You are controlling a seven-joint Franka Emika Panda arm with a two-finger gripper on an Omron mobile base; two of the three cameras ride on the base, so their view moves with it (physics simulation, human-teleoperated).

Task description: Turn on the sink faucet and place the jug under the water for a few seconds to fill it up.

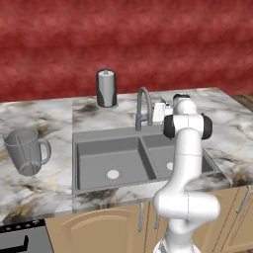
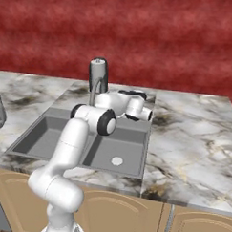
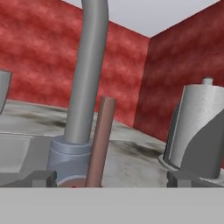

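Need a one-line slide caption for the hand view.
Hand camera closes on the sink faucet base, its small lever upright between the open fingertips; grey canister stands on the counter beyond.

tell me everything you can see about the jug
The jug is translucent grey, glass-like, a tapered cup shape wider at the rim, with one looped handle on its right side in the left base view. It looks empty and stands on the marble counter left of the sink, upright. Nothing else touches it; the gripper is away at the faucet.
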